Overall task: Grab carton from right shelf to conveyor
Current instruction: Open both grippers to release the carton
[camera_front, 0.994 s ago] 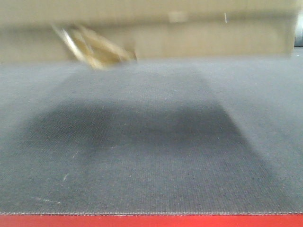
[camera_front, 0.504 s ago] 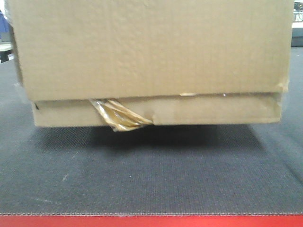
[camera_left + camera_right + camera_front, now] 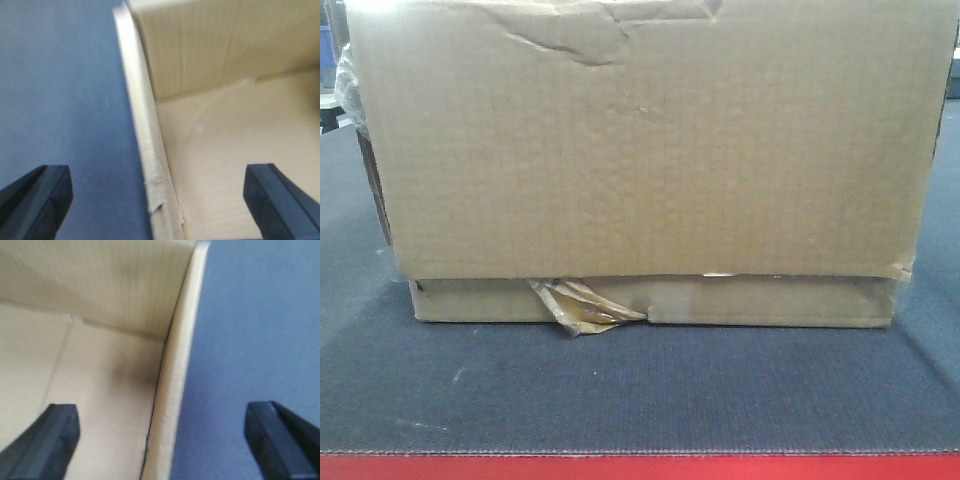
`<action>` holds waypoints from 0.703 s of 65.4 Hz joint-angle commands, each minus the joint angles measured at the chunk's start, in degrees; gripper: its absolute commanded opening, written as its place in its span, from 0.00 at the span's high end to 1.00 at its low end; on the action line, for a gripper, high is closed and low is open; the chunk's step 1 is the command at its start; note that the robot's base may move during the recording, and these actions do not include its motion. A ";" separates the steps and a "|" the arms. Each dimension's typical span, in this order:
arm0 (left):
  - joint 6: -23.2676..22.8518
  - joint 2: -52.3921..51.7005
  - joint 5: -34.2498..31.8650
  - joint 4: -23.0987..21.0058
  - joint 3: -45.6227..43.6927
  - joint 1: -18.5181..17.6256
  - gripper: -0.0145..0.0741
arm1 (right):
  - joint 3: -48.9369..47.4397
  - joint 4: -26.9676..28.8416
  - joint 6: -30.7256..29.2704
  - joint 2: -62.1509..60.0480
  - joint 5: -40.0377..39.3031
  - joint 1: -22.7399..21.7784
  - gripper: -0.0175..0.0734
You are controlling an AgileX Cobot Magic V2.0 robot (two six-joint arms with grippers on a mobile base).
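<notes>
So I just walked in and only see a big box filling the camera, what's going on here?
The two-armed robot is handling the carton, an open brown cardboard box that now sits on the dark grey conveyor, with loose amber tape hanging at its lower seam. Each wrist view shows one side wall running between wide-open jaws: the left gripper straddles one wall, the right gripper the opposite one. Neither is clamped on the cardboard.

Left claw (image 3: 155, 200) spread wide — astride carton (image 3: 240, 140) wall, above conveyor (image 3: 60, 90).
</notes>
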 commanded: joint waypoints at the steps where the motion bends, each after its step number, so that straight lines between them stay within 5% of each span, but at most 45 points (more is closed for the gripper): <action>1: 1.54 -4.80 -0.32 -0.10 -0.15 1.11 0.21 | -0.31 -0.78 0.06 -4.66 0.60 -0.32 0.36; 14: 3.92 -15.16 -4.40 -4.44 9.15 10.24 0.60 | 4.48 -0.78 -0.05 -13.38 1.22 -5.87 0.79; 21: 7.72 -21.37 -7.71 -10.21 18.20 17.20 0.88 | 11.67 -0.78 -0.05 -18.35 -0.48 -10.93 0.89; 32: 7.98 -29.81 -13.54 -11.28 32.19 23.36 0.83 | 24.08 -0.78 -0.05 -25.33 -6.16 -15.23 0.89; 46: 7.98 -42.09 -22.30 -11.37 49.64 24.18 0.83 | 42.30 -0.78 -0.05 -36.06 -18.45 -15.40 0.89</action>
